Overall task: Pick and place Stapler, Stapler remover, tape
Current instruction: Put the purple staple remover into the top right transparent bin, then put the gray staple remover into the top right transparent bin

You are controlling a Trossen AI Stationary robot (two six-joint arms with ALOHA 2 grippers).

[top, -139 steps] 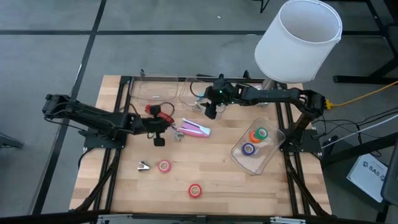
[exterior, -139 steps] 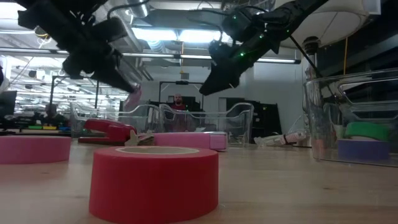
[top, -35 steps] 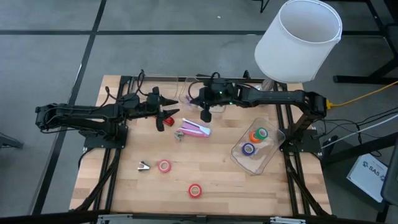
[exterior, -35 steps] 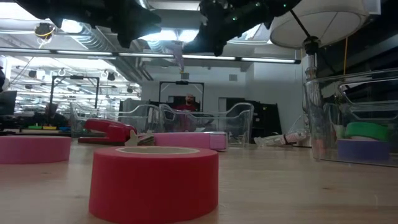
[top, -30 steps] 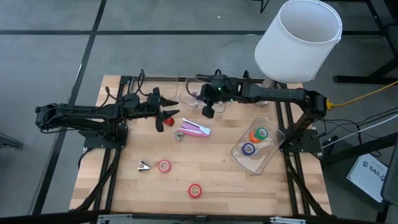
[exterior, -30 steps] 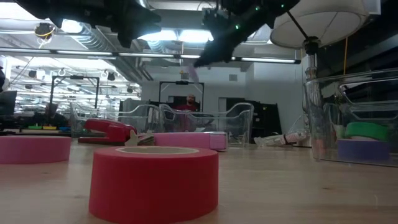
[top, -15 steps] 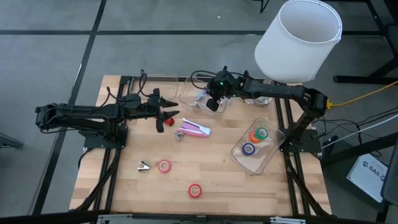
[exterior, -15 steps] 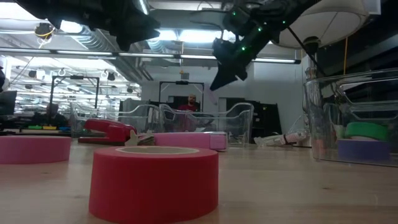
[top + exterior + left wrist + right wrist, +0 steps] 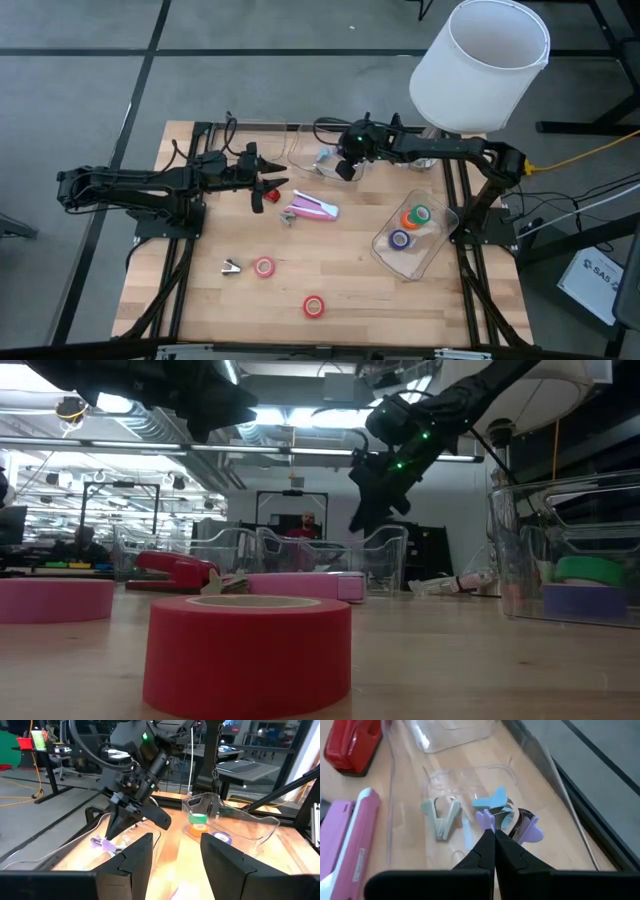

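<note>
On the desk (image 9: 340, 270) the work is about half done, I judge. The clear tape bin (image 9: 437, 250) holds three rolls, and the clear remover tray (image 9: 445, 780) holds two staple removers. The pink stapler (image 9: 310, 208) and the red stapler (image 9: 268, 184) still lie out, also the pink tape roll (image 9: 264, 266), the red tape roll (image 9: 314, 306) and two staple removers (image 9: 231, 266). The right hand (image 9: 494, 851) is above the tray, fingers together and holding a purple staple remover. The left hand (image 9: 176, 854) hovers over the red stapler, fingers apart.
</note>
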